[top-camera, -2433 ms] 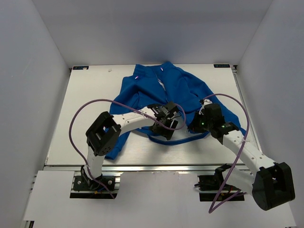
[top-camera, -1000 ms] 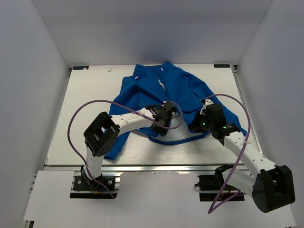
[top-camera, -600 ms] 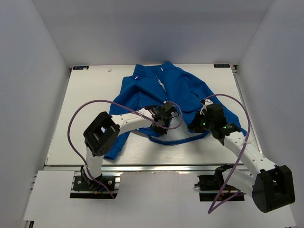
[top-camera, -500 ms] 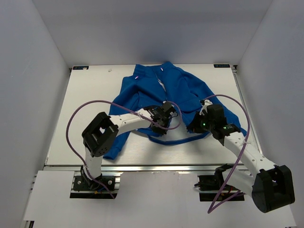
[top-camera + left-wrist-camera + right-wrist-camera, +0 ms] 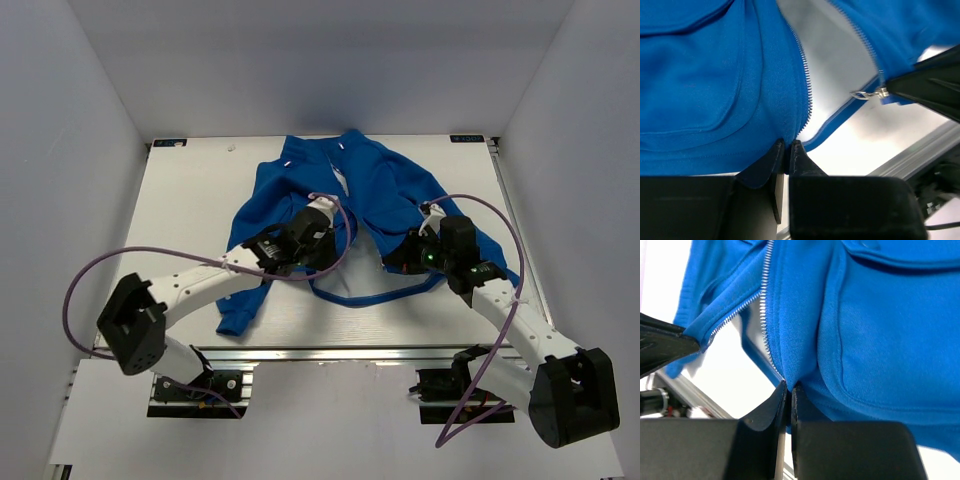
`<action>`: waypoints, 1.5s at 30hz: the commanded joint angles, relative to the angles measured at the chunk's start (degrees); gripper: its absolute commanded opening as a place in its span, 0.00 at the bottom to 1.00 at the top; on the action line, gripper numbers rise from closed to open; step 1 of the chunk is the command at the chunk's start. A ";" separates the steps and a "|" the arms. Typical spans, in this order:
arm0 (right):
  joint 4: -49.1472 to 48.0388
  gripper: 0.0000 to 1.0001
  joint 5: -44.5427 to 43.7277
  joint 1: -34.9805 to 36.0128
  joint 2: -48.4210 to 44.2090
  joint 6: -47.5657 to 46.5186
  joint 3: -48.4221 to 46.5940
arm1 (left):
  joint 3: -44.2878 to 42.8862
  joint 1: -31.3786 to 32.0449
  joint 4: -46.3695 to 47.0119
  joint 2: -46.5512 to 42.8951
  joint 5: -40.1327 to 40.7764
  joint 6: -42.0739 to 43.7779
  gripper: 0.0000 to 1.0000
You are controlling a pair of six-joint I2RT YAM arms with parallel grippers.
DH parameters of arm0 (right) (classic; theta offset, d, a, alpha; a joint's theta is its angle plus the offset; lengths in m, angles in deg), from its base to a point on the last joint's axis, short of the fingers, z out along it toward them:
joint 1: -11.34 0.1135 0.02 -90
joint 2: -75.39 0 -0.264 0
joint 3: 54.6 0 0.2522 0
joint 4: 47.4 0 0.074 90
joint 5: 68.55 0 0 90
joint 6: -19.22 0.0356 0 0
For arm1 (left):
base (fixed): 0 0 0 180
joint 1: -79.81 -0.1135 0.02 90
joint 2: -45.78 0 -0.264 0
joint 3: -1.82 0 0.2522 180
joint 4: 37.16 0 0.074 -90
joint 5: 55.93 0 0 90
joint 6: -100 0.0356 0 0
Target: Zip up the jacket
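Left wrist view shows us our left gripper (image 5: 788, 146) has just clamped onto the jacket (image 5: 385, 185) at its zipper edge by the hem, while our right gripper (image 5: 789, 386) pinches the opposite edge, so the jacket, lying open on the desk (image 5: 190, 200), looks ready for joining the zipper ends.

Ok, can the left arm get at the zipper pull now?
Probably not: the left pincer is shut on the jacket along one zipper edge. The pull hangs across an open gap, beside the right pincer; the left must let go first.
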 commanded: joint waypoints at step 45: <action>-54.22 0.00 23.95 -5.67 7.22 14.85 -7.71 | 3.83 -0.88 46.16 -6.15 3.74 -6.42 0.00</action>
